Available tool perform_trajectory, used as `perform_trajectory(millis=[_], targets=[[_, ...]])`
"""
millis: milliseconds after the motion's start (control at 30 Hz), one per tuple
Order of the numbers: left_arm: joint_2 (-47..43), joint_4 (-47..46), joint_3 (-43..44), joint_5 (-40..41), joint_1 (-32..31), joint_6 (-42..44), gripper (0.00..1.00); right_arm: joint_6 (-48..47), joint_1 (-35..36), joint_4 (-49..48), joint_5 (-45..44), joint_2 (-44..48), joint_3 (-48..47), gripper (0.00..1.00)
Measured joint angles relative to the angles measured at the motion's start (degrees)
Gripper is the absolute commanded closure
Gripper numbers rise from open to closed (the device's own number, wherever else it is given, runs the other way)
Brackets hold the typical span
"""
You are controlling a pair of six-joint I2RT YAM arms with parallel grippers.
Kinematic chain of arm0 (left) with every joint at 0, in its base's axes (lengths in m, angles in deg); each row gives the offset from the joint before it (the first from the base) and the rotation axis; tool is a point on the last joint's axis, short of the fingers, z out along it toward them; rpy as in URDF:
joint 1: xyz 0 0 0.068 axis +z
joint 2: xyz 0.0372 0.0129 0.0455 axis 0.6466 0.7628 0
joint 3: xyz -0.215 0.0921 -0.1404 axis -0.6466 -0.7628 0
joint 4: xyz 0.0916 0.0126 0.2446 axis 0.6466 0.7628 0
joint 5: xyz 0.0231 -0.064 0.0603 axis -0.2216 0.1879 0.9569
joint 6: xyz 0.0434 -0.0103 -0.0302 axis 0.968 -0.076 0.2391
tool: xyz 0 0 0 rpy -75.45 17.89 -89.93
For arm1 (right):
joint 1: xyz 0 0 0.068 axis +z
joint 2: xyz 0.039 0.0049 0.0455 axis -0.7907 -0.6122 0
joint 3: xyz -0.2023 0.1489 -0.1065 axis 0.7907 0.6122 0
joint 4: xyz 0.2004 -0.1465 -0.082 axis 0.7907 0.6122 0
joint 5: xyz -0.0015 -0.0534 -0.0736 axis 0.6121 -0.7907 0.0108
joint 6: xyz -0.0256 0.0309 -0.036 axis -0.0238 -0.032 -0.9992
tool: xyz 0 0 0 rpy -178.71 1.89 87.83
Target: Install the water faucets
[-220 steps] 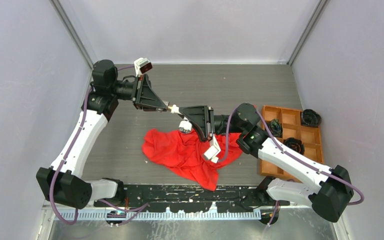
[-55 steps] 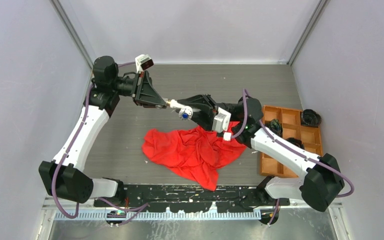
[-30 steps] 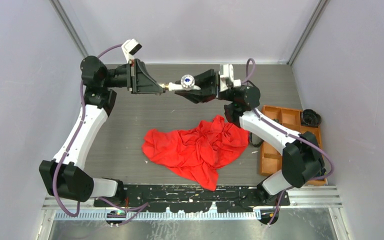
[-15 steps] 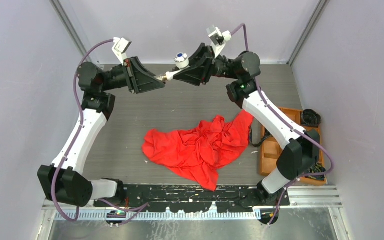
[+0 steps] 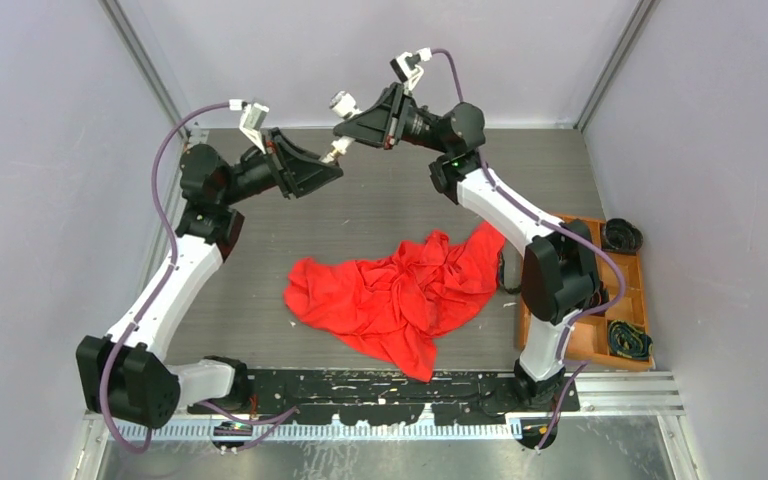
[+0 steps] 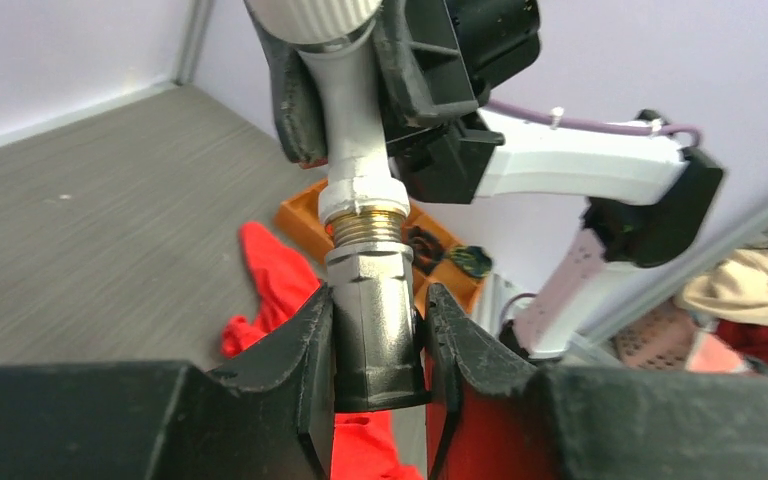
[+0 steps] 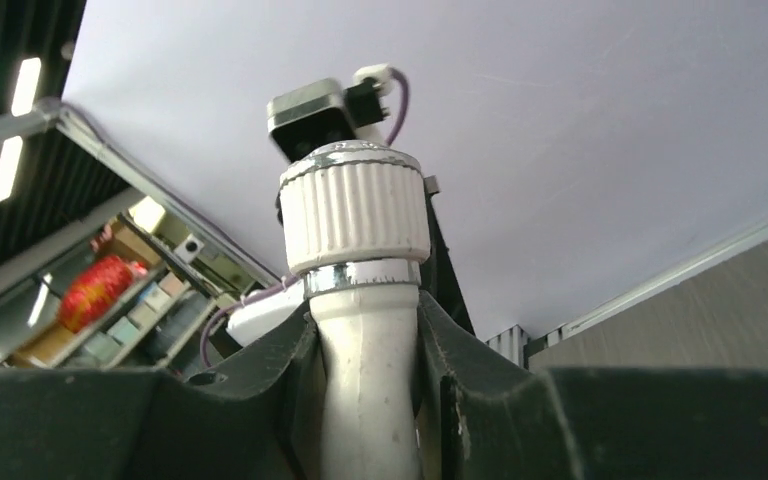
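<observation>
Grey table [image 5: 290,230] covers the floor of a booth with pale walls [image 5: 50,120] on 3 sides. On the left, the left arm reaches up and leans toward the middle of the back.

The left gripper [image 5: 332,166] is closed tight on a small grey metal fitting [image 6: 372,320]. In the left wrist view its 2 black fingers [image 6: 300,340] press on both sides of the fitting. Just above the fitting are the brassy threads [image 6: 365,222] of the white tap [image 6: 352,120], and they touch the top of the fitting. The tap and the fitting make 1 straight line. Both are up in the air above the back of the table, between the 2 grippers, and they rest on nothing else.

Next comes the right gripper [image 5: 348,124], which squeezes the white body of the tap. In the right wrist view its dark fingers [image 7: 280,390] hug the tap from both sides. The round ribbed knob [image 7: 355,215] sticks out past them.

Lower down, in the middle of the table, a red cloth [image 5: 390,295] lies crumpled. On the far right an orange tray [image 5: 585,348] sits by the table edge. Black coiled parts [image 5: 628,338] lie in several of its compartments.
</observation>
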Motion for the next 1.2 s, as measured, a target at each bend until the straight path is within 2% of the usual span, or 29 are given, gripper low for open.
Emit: perform_trajectory(millis=[200, 400, 633, 767, 800, 833, 933, 1033, 1067, 1200], targets=[[-4.6, 8.3, -3.5, 7.9, -2.0, 14.4, 1.0, 1.5, 0.9, 6.2, -2.2, -0.4, 1.6, 1.0], [-7.6, 13.0, -6.3, 15.5, -3.7, 24.0, 1.0, 1.5, 1.9, 12.2, -6.2, 0.1, 4.2, 1.0], [-7.6, 21.5, -6.5, 31.6, -10.1, 42.3, 1.0, 3.1, 1.9, 21.0, -12.4, 0.1, 7.0, 1.0], [-7.6, 24.0, -6.5, 38.2, -12.7, 49.9, 1.0, 3.5, 2.1, 25.7, -14.4, 0.1, 7.1, 1.0], [-7.6, 24.3, -6.5, 39.1, -13.0, 51.0, 1.0, 3.6, 2.2, 26.4, -14.9, 0.1, 7.1, 0.97], [-7.6, 24.4, -6.5, 39.5, -13.1, 51.7, 1.0, 3.7, 2.2, 26.7, -15.2, 0.1, 7.1, 0.87], [-7.6, 24.4, -6.6, 40.7, -13.4, 53.2, 1.0, 4.1, 2.3, 27.1, -15.8, 0.1, 7.3, 0.46], [-7.5, 24.4, -7.2, 40.3, -13.7, 53.8, 1.0, 5.7, 2.5, 26.6, -16.7, 0.7, 9.0, 0.19], [-7.5, 24.4, -7.6, 40.1, -13.7, 53.6, 1.0, 6.1, 2.7, 26.5, -17.1, 0.9, 9.4, 0.15], [-7.3, 23.9, -8.2, 36.9, -12.0, 51.7, 1.0, 5.7, 3.0, 26.3, -17.7, 2.1, 10.6, 0.1]])
